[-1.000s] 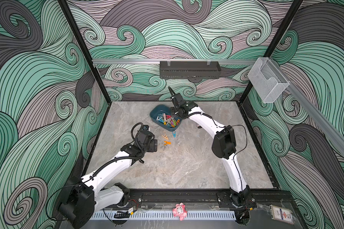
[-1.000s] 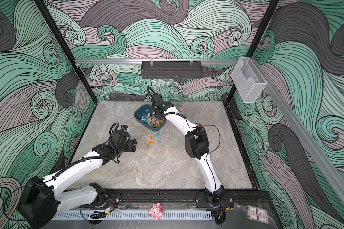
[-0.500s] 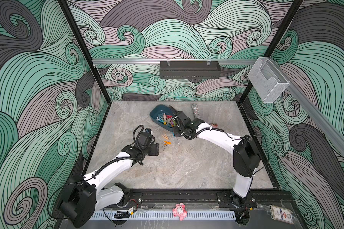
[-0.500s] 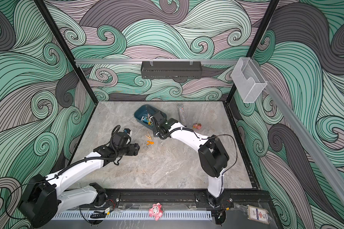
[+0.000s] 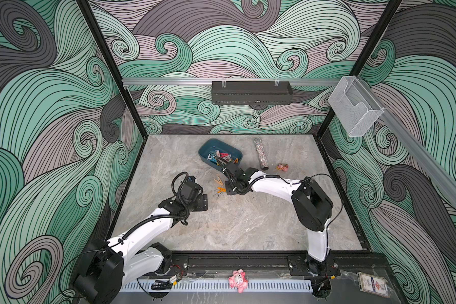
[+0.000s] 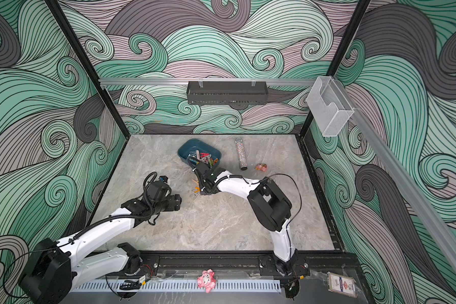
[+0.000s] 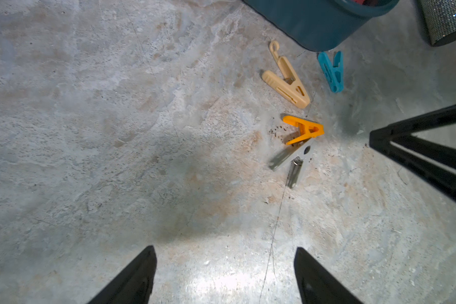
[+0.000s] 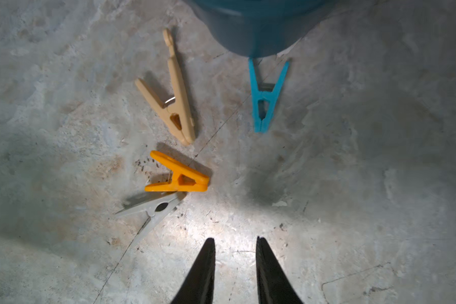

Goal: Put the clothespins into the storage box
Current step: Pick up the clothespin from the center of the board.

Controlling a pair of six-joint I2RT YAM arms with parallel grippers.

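Left claw (image 7: 223, 248) hangs wide open over bare tabletop with nothing between its fingers. It is near the loose pegs but apart from them.

Four clothespins lie loose on the table, outside the box:
- beige one (image 8: 173, 97), flat, near the box.
- orange one (image 8: 179, 176), just below the beige in the right wrist view, touching the grey one.
- grey one (image 8: 150, 208), partly under the orange.
- teal-blue one (image 8: 263, 100), with its leg tips up against the box's outer wall.

Storage box (image 5: 207, 147) sits toward the back of the table, in both top views. A mixed heap of clothespins (image 5: 223, 158) fills the half nearer the right arm: red, blue, grey and orange show, the rest is too small to sort. The other half shows bare floor.

Right claw (image 8: 234, 238) is low over the table, pointing toward the box. Its fingers stand a narrow gap apart and hold nothing. The orange and grey pegs are just beside it. In a top view its wrist overlaps the box's near edge.

Right of the box a glitter tube (image 5: 260, 154) lies on its side, then a small pink-red item (image 5: 282, 166).

Black perforated tray (image 5: 251, 92) hangs on the back rail; its contents cannot be seen. Clear holder (image 5: 354, 108) is mounted on the right rail.

Pink toy figure (image 5: 238, 280) sits on the front ledge, off the table.
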